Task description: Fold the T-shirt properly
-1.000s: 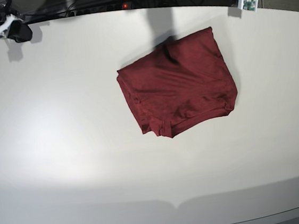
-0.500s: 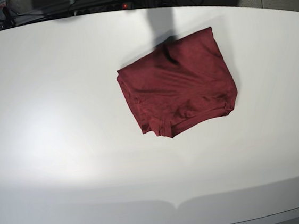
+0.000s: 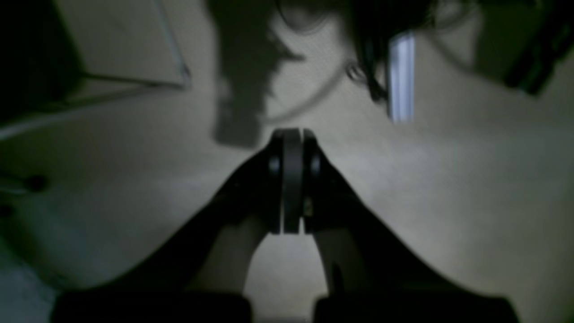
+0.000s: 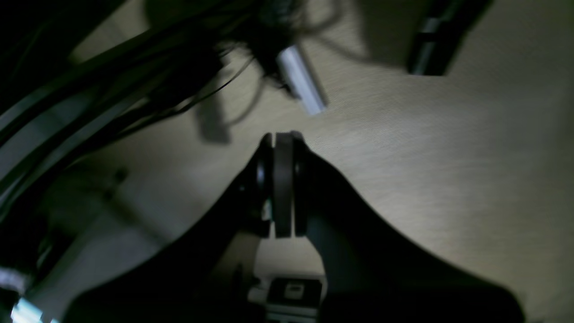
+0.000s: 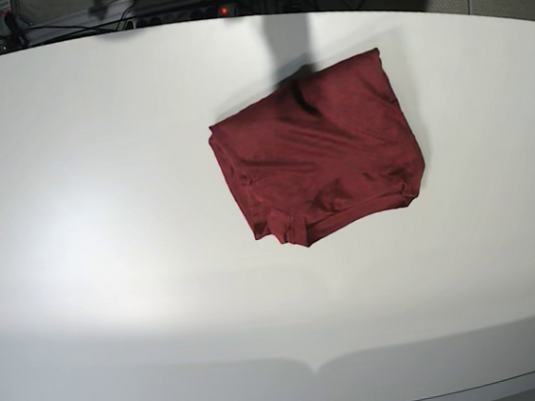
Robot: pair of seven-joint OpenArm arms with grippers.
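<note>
The near half of the white table (image 5: 116, 303) is bare surface, lit bright at the left. Beyond it, a little right of the middle, the T-shirt (image 5: 318, 149) lies folded into a compact, roughly square maroon packet, set at a slant with one corner pointing toward the near edge and layered hems showing along its lower border. Neither arm appears in the base view, so the shirt lies well apart from both. In the wrist views the left gripper (image 3: 292, 134) and the right gripper (image 4: 282, 137) are each clenched, pads pressed flat together with nothing between them — both hang over dim, blurred floor (image 4: 448, 157) with dark cables (image 4: 251, 54) behind, no fabric near.
</note>
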